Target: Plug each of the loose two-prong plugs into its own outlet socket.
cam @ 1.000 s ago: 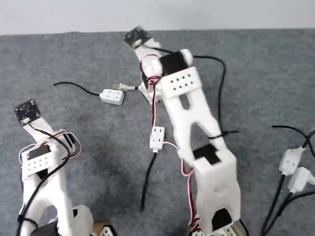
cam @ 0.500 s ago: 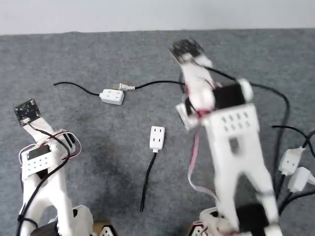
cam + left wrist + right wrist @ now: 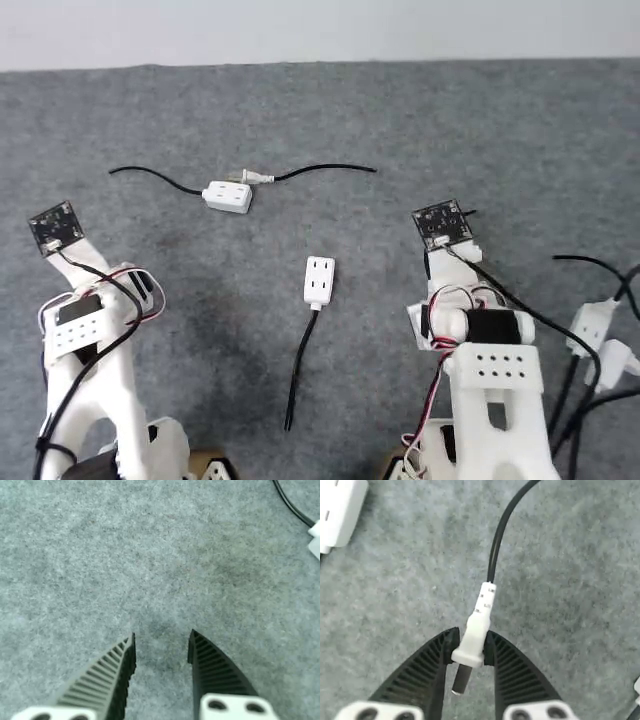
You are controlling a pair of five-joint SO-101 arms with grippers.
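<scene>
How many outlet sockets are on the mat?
2 for sure: left socket, a plug beside it; centre socket. Two white blocks at the right edge may be more.

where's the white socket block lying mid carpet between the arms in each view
high view: the white socket block lies in the middle of the grey carpet, its black cord trailing toward the near edge.
right wrist view: probably the same white socket block, cut off at a corner, beyond the right gripper and its white plug.
left wrist view: not in it.
shared landmark: the grey carpet.
</scene>
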